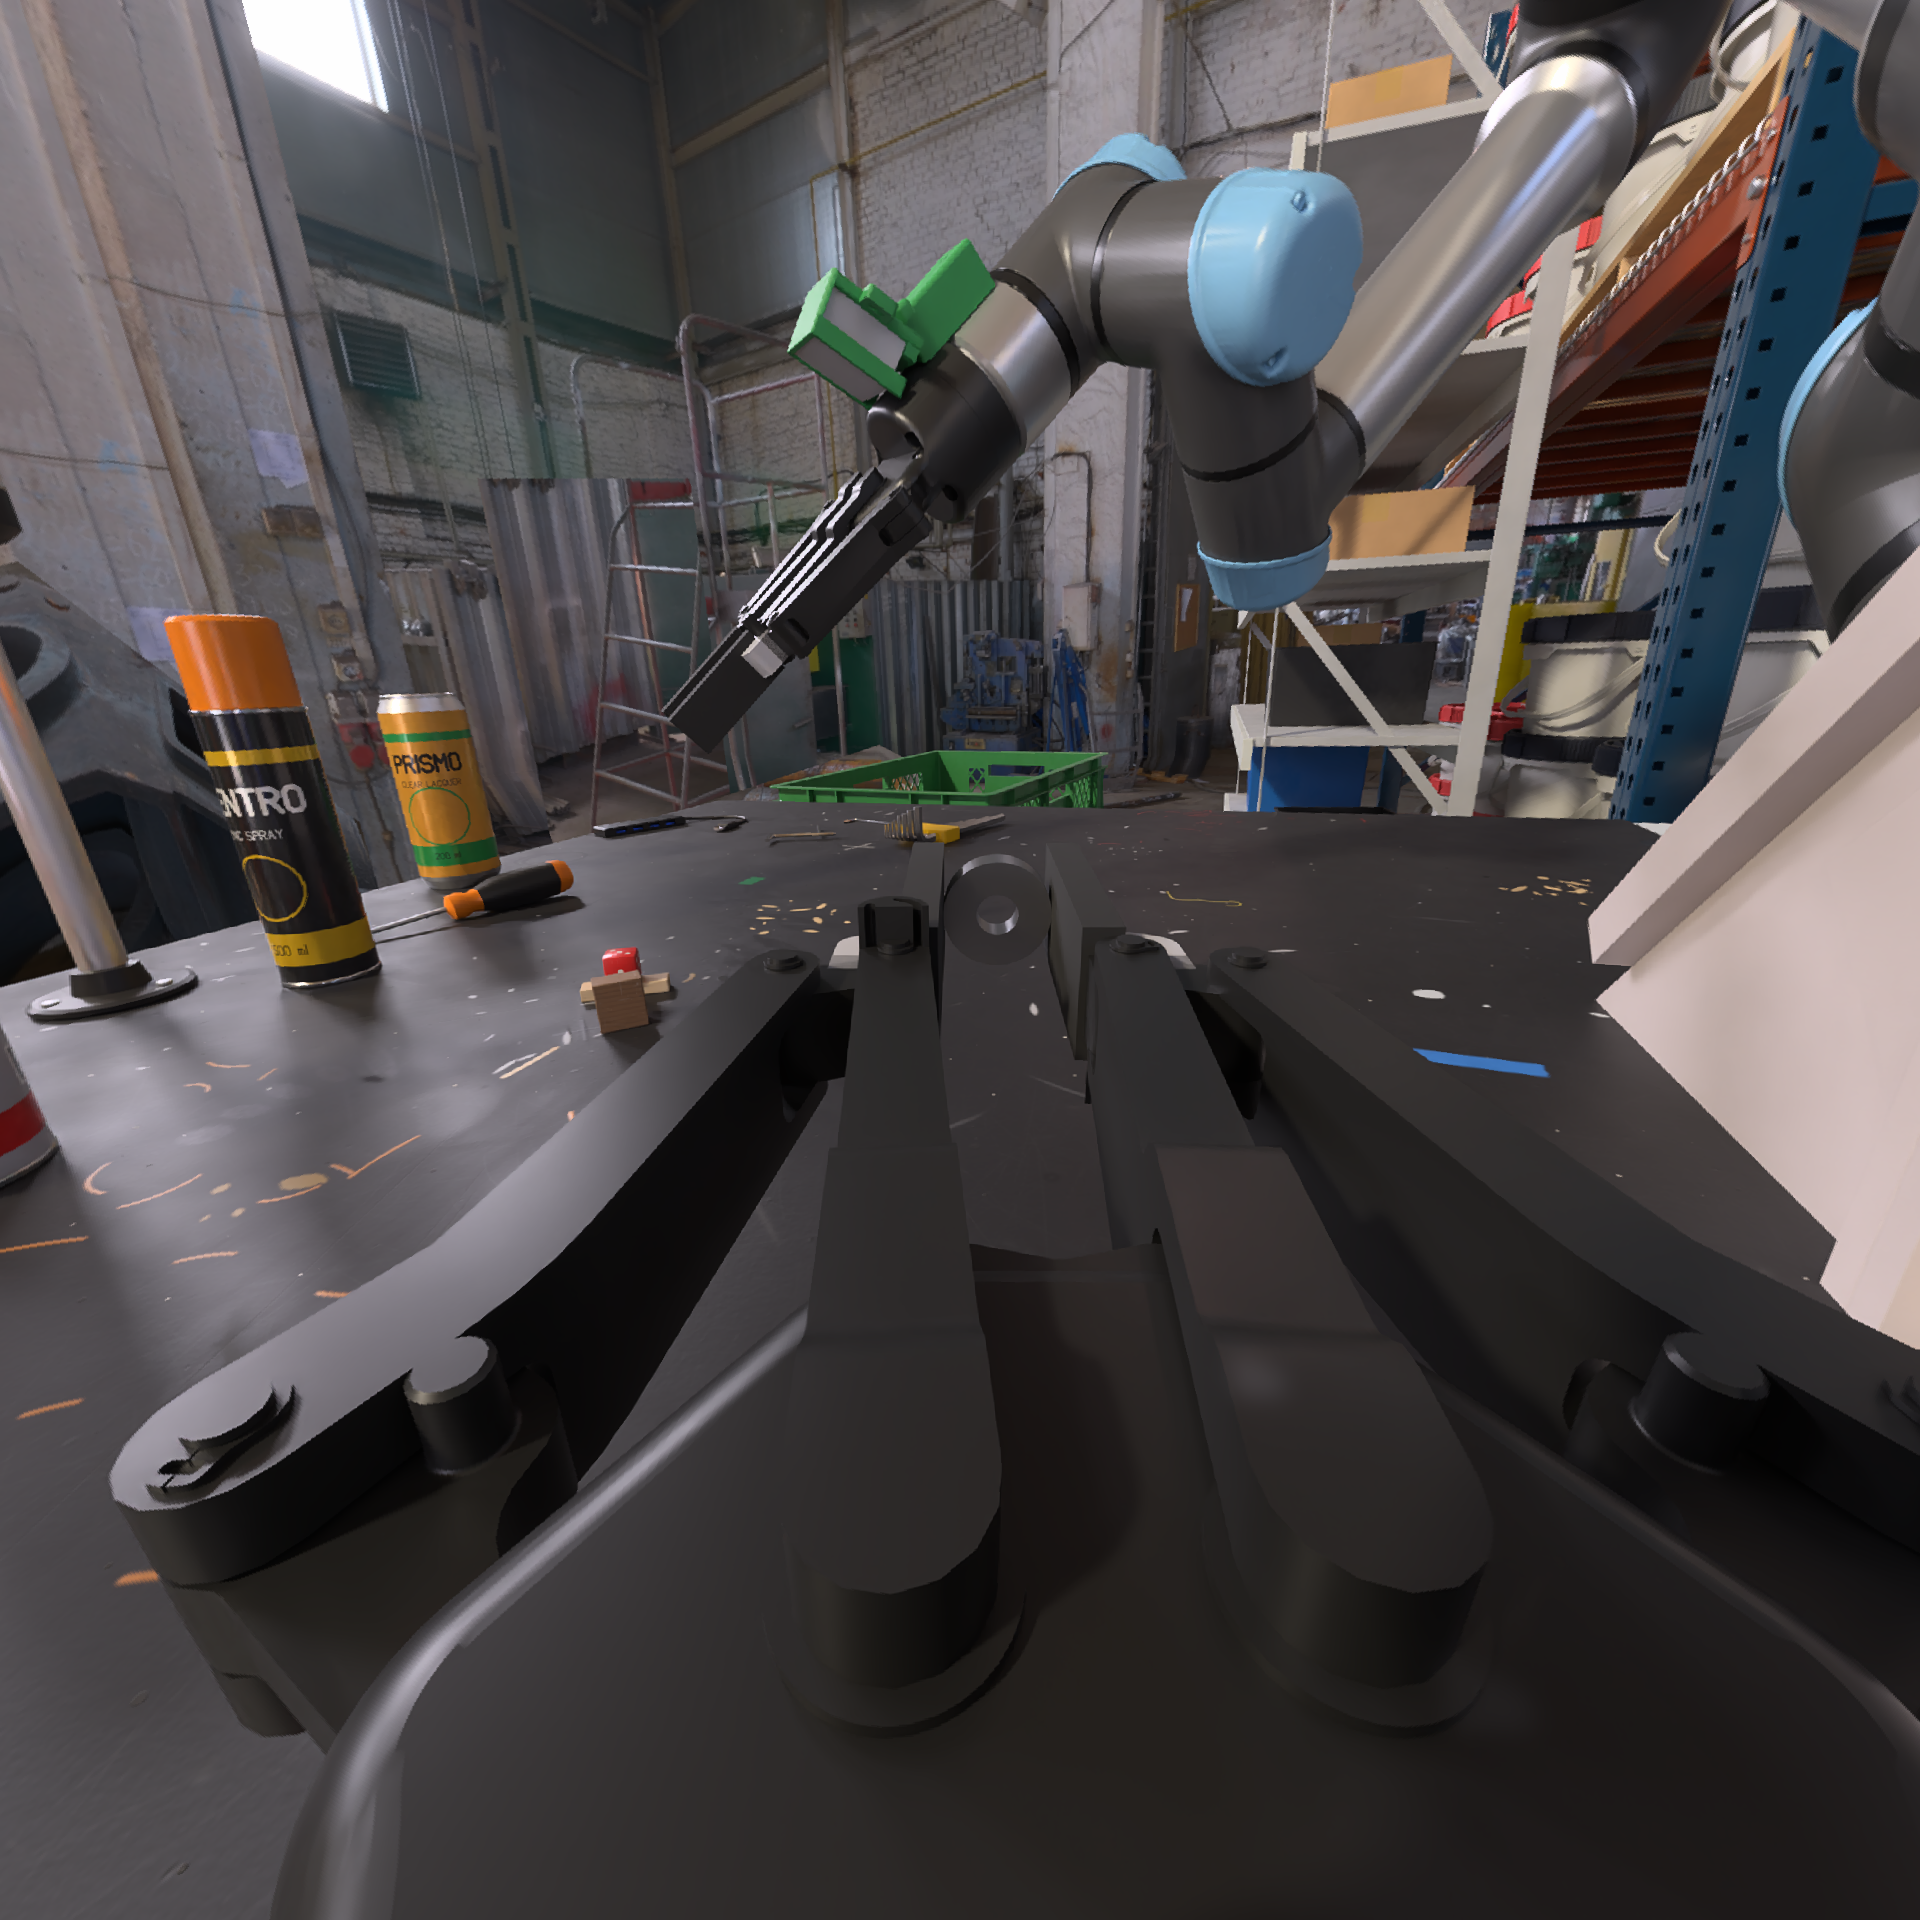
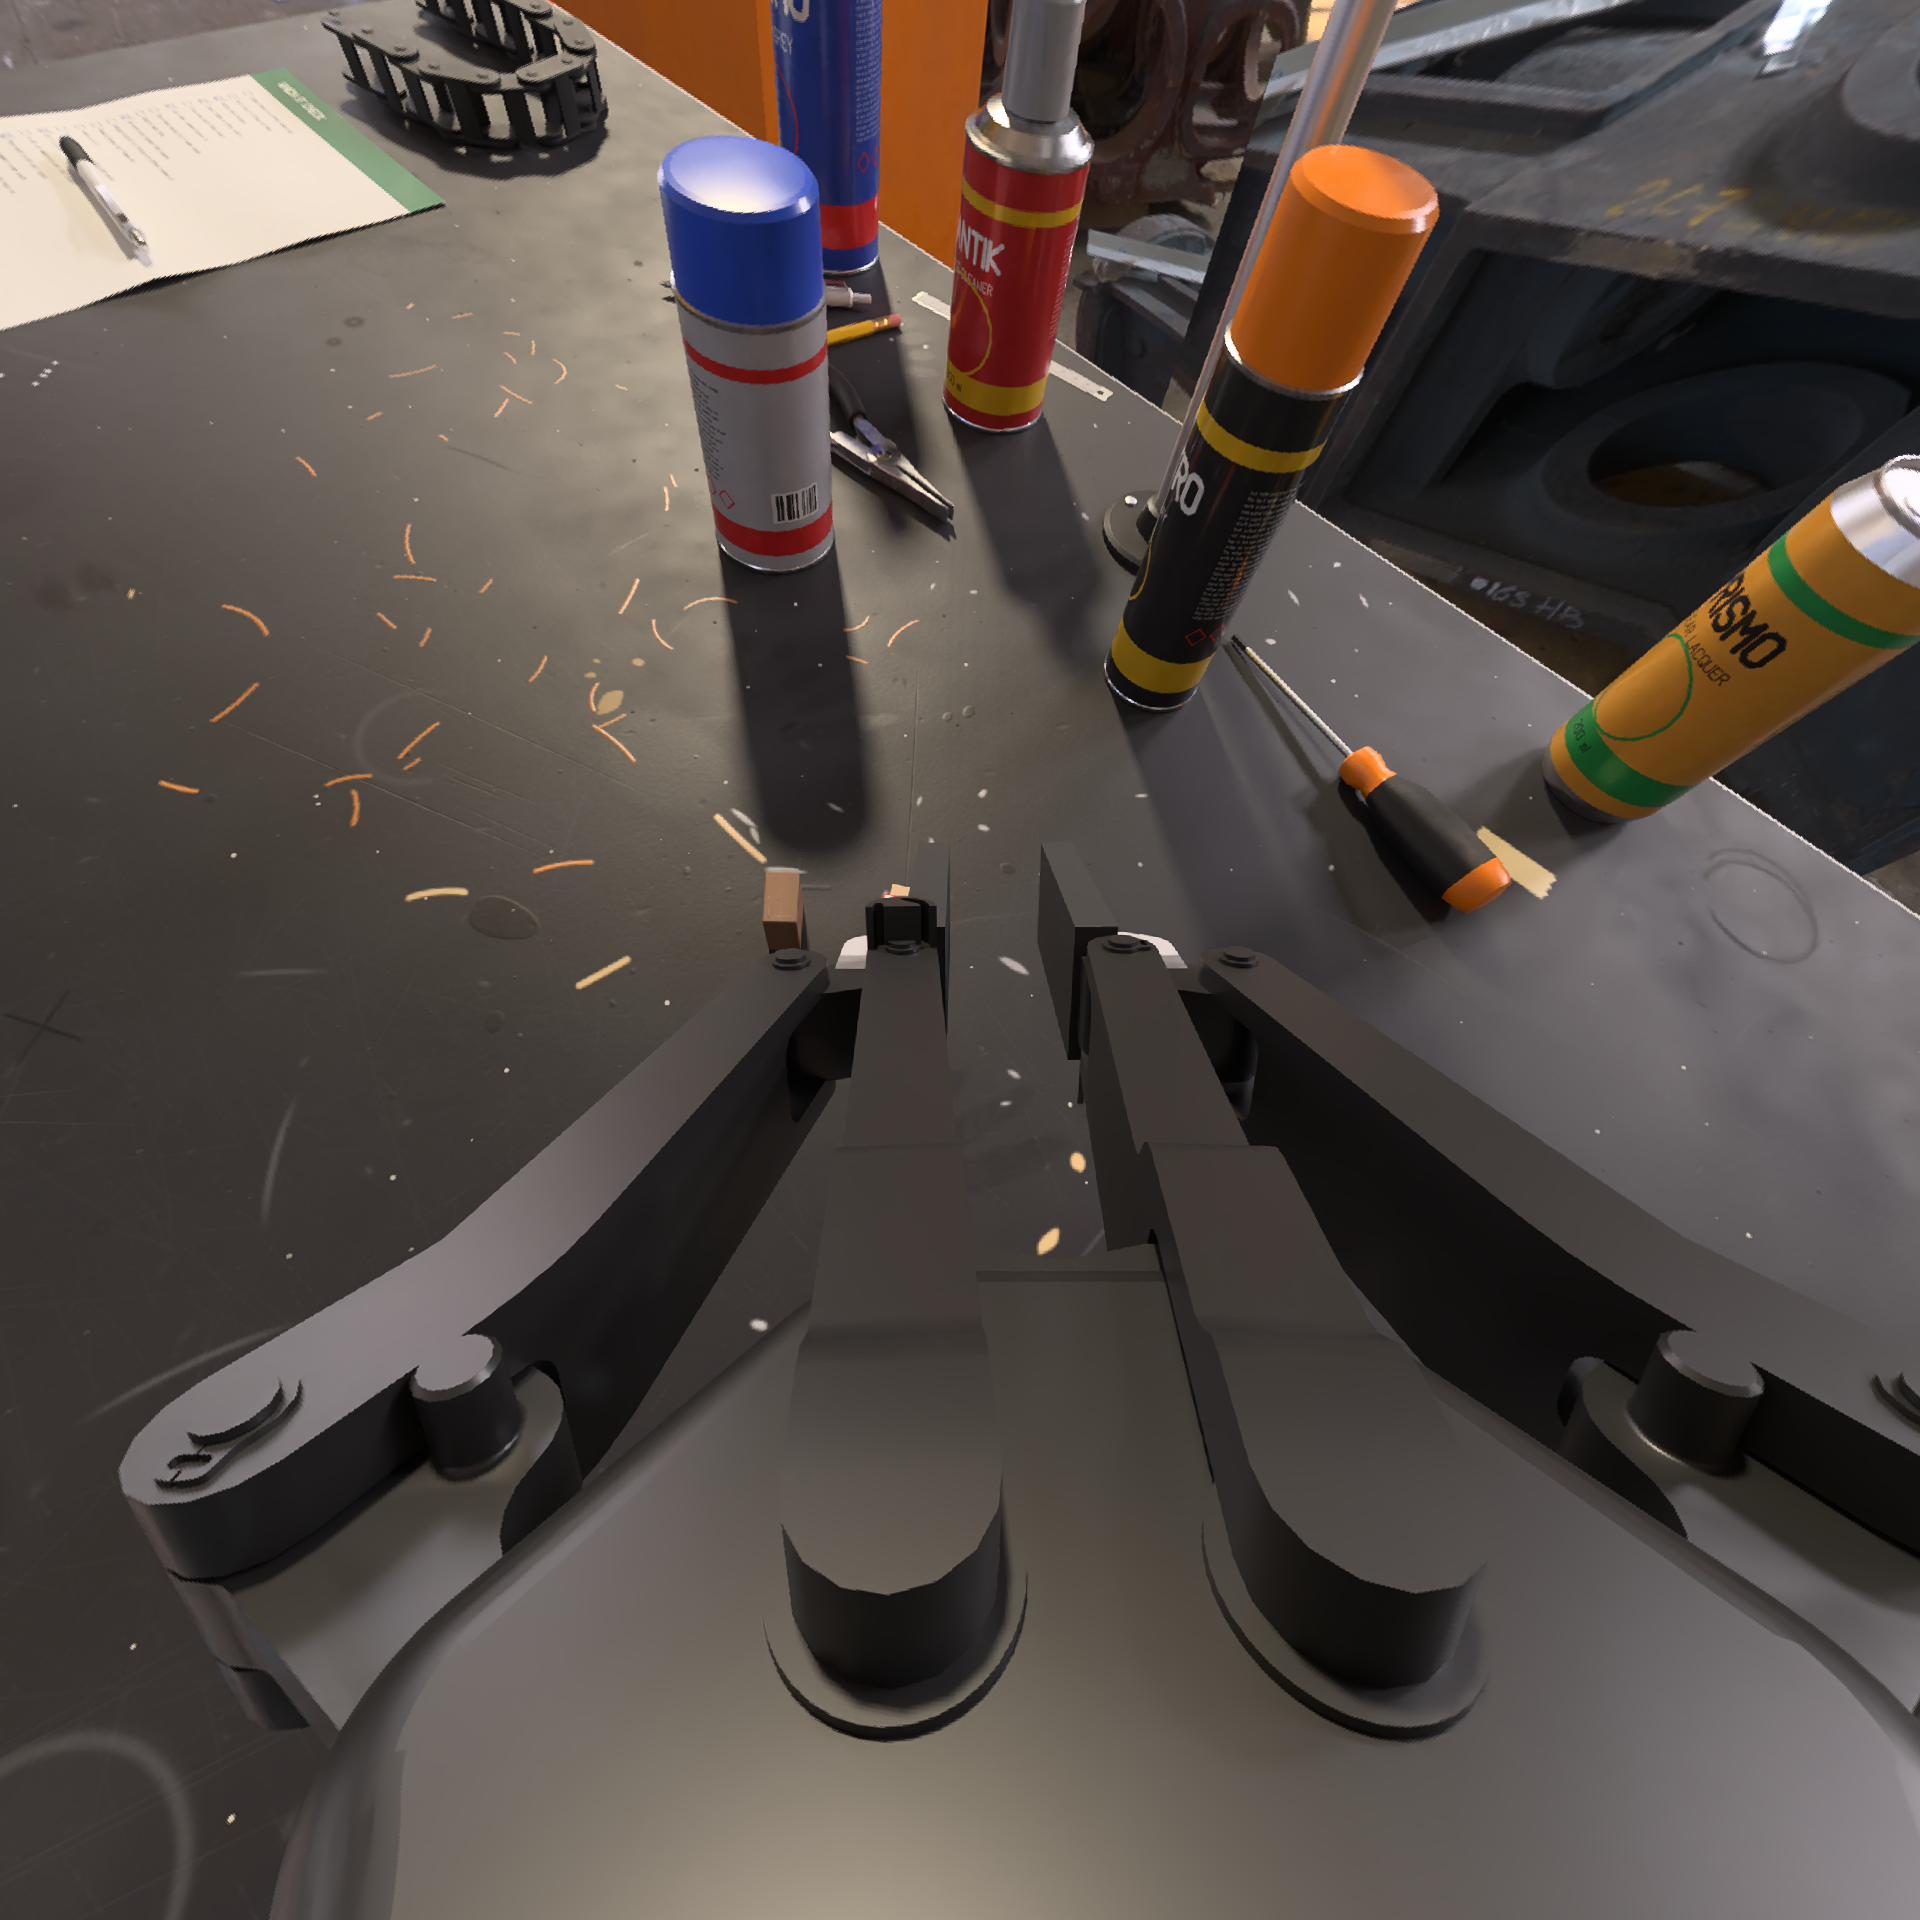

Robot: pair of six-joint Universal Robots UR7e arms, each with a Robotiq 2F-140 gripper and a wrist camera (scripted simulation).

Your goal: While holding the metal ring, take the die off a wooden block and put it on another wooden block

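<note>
Industrial workshop hall, whitewashed brick walls (image 1: 935, 208), blue steel pallet racking (image 1: 1725, 499), green plastic crate (image 1: 945, 779), scratched dark metal bench (image 1: 312, 1122) with upright spray cans (image 2: 764, 364), orange-handled screwdriver (image 2: 1423, 826), black cable chain (image 2: 473, 68)

Right hand (image 2: 992, 894) hides most wooden blocks (image 2: 781, 906).

Left gripper (image 1: 995, 914): matte black linkage — broad outer bars, narrower inner fingers, flat rectangular pads at the tips. Round pivot pins at each joint; one outer pin carries a retaining clip. Small white inserts show near the fingertip hinges.

Right gripper (image 2: 992, 904): same build, dark grey to black, same pins and clip.

Right arm (image 1: 1247, 312), seen from the left wrist view: brushed silver tubes, dark grey joint housings, light blue end caps. A green bracket with a white face (image 1: 883, 312) sits at its wrist — black ribbed fingers below.
</note>
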